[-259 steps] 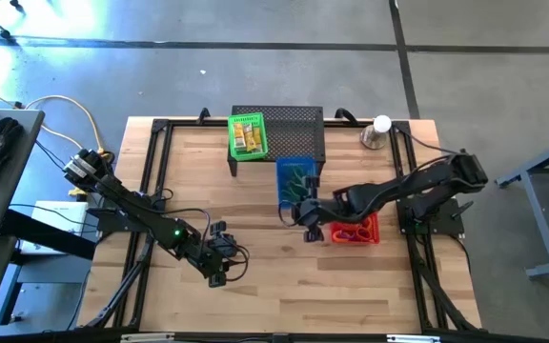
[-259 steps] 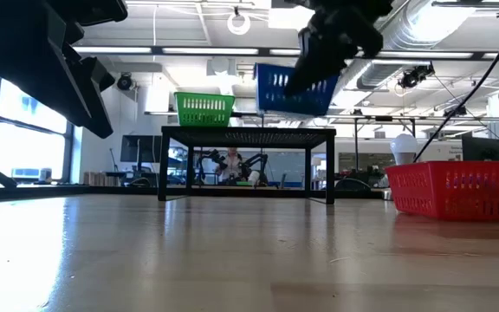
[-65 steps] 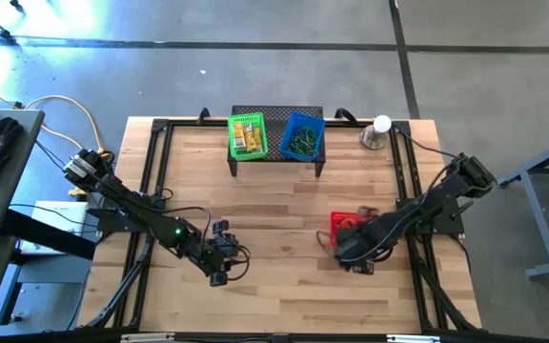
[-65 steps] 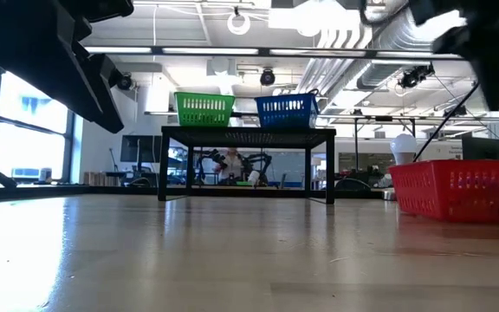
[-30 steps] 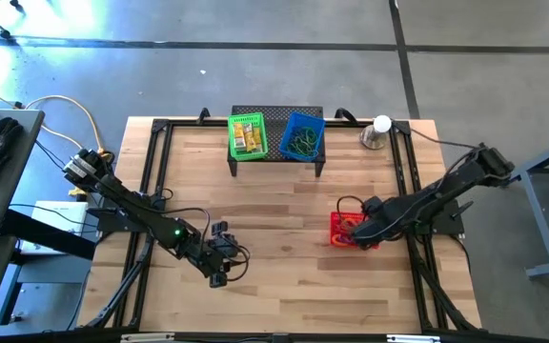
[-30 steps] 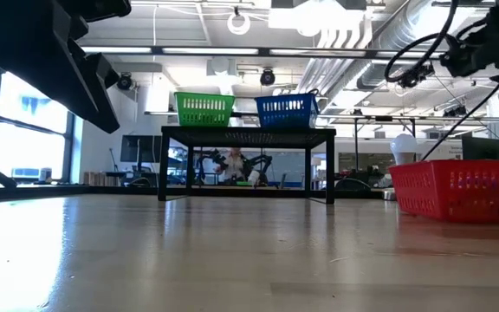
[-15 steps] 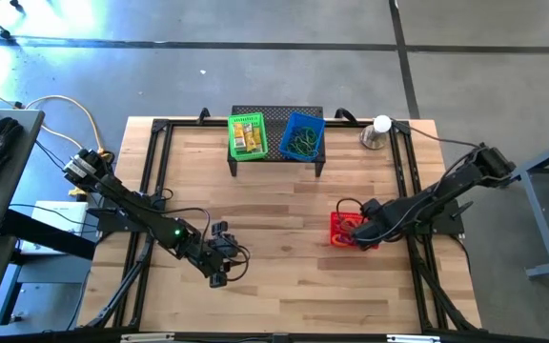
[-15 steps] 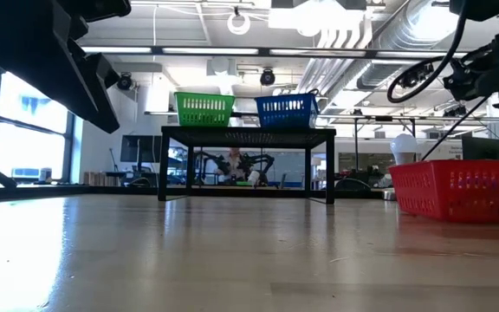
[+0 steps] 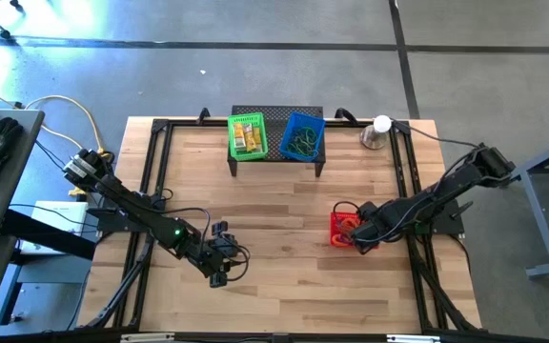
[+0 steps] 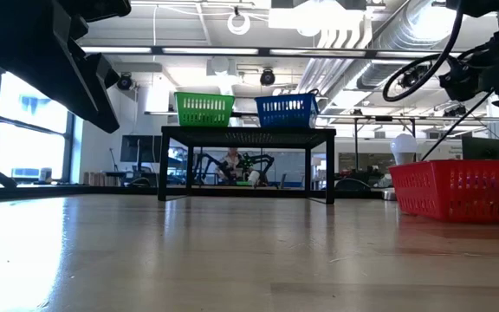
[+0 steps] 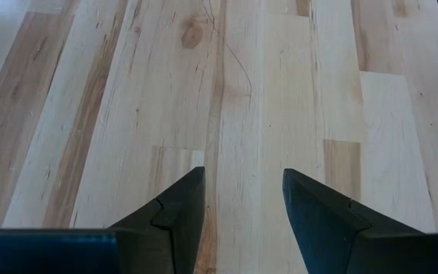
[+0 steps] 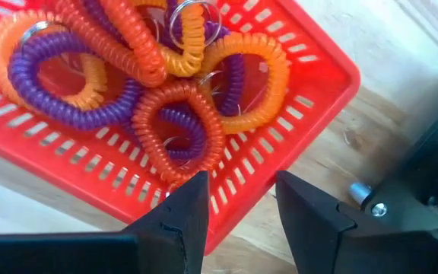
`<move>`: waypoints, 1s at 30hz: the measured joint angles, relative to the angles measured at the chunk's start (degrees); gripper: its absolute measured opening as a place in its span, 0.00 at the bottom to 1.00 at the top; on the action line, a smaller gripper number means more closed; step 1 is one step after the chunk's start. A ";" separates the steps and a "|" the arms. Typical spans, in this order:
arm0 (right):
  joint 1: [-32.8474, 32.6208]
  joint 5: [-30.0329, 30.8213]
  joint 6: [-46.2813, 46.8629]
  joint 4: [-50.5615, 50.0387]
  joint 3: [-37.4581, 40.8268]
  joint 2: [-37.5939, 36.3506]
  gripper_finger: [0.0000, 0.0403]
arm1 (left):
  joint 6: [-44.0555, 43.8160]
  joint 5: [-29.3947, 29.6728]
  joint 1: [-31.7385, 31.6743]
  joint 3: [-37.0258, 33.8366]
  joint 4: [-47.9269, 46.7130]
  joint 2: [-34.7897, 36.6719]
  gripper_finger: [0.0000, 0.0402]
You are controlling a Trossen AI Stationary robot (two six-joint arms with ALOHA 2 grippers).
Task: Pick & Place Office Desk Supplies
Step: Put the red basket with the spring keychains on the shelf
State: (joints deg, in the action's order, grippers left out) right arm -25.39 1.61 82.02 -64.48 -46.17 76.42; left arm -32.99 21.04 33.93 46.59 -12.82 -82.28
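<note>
Sitting on the table's right side, the red basket (image 9: 351, 229) holds a tangle of orange and purple coils (image 12: 158, 84), and we have brought the right gripper (image 12: 238, 209) back over it. A couple of seconds ago that arm reached to the basket's near side; now it stretches across from the right, its fingers parted and empty above the basket's rim, one each side of the wall from what the wrist view shows. In the last half second it has barely shifted, so we judge we are lining up a grip on the rim.

Farther off, the blue basket (image 9: 302, 136) with its green loops stands on the black stand (image 9: 276, 116) at the far edge, beside the green basket (image 9: 247, 135) with the yellow packets. Some seconds back we were carrying the blue one in the air; it is placed now, so the red basket looks like the last to go up.

Our left gripper (image 11: 238, 205) waits low over bare wood at the near left, fingers apart, nothing between them, unmoved throughout.
</note>
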 joint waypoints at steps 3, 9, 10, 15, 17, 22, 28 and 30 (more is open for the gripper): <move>0.00 -0.02 -1.63 -0.19 0.01 0.00 0.35 | 0.00 0.00 0.00 0.00 0.00 0.00 0.42; 0.00 -0.05 3.22 -0.51 0.04 0.02 0.35 | 0.00 0.00 0.00 0.00 0.00 0.00 0.42; 0.00 -0.07 4.27 -0.58 0.07 0.02 0.35 | 0.00 0.00 0.00 0.00 0.00 0.00 0.42; 0.00 -0.39 5.05 -0.79 0.07 0.02 0.35 | 0.00 0.00 0.00 0.00 -0.02 0.00 0.42; 0.00 -1.11 5.54 -1.07 0.07 0.02 0.35 | 0.01 0.00 0.00 0.00 -0.01 0.00 0.42; 0.00 -3.44 6.18 -1.86 0.07 0.02 0.35 | 0.00 0.00 0.00 0.00 -0.02 0.00 0.42; 0.02 -2.21 4.90 -1.91 0.09 0.04 0.35 | 0.00 0.00 0.00 0.00 -0.01 0.00 0.42; 0.02 -2.21 4.68 -1.94 0.09 0.04 0.35 | 0.00 0.00 0.00 0.00 0.00 0.00 0.42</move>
State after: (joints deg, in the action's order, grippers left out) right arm -25.36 -0.60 86.70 -66.41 -46.09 76.47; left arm -32.99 21.04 33.93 46.59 -12.82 -82.28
